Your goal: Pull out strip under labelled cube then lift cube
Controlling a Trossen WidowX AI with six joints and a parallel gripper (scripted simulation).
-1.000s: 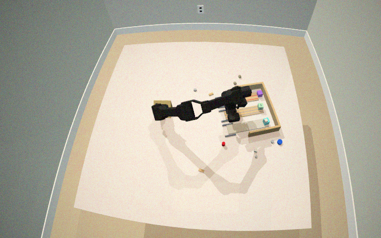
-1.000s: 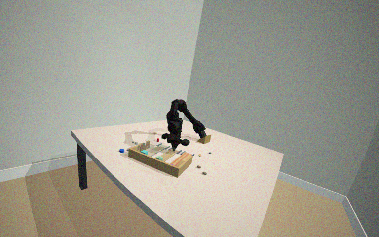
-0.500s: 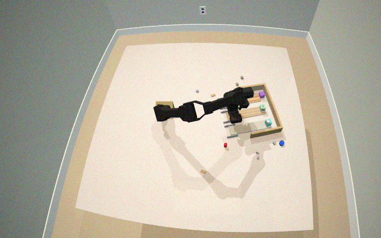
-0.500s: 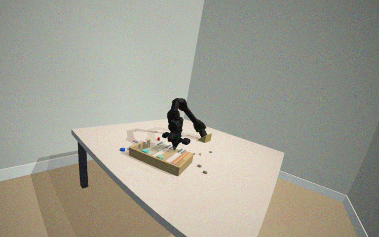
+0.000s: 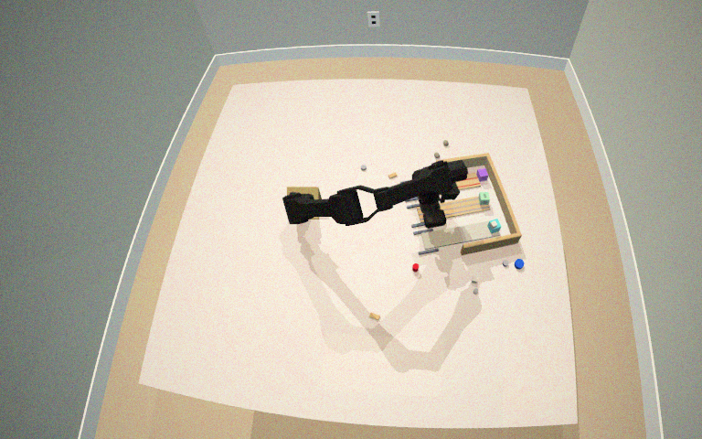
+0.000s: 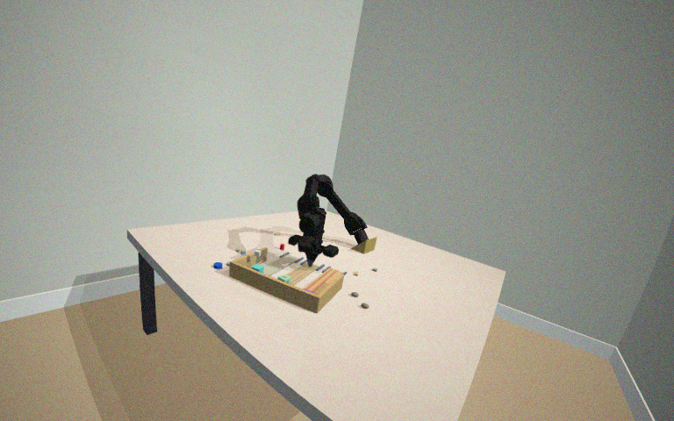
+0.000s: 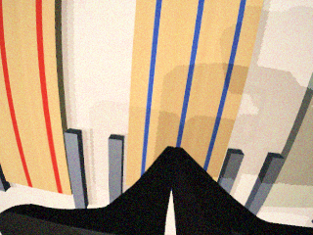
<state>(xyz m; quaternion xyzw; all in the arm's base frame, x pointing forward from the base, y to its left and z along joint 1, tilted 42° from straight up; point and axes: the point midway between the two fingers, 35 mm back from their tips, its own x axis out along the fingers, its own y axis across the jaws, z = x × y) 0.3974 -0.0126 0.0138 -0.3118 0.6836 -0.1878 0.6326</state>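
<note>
Seen from the top view: although three cubes sit in the open wooden tray (image 5: 508, 211), only the mint-green and teal cubes show a mark that may be a label; the mint-green one rests at the far end of the tan strip with blue lines (image 5: 461, 207), beside the tray's back wall. A purple cube (image 5: 482, 174) and a teal cube (image 5: 494, 225) sit on neighbouring strips.
Arm, top view: black robot gripper (image 5: 434, 216) hangs over the near end of the blue-lined strip, among the grey pegs (image 5: 427, 251).
Exterior view: jaws point down at the tray's open side on the pale bench (image 6: 434, 333); contact is too small to judge.
Wrist view: jaws pressed fully together with nothing between them, tip (image 7: 171, 157) centred on the blue-lined strip's near end, grey pegs to either side; red-lined strip (image 7: 26, 78) well left.
Doing it well: judged from this, press down squarely and drag straight back along the lines, slowly, so the cube stays put and neighbouring strips are untouched.
</note>
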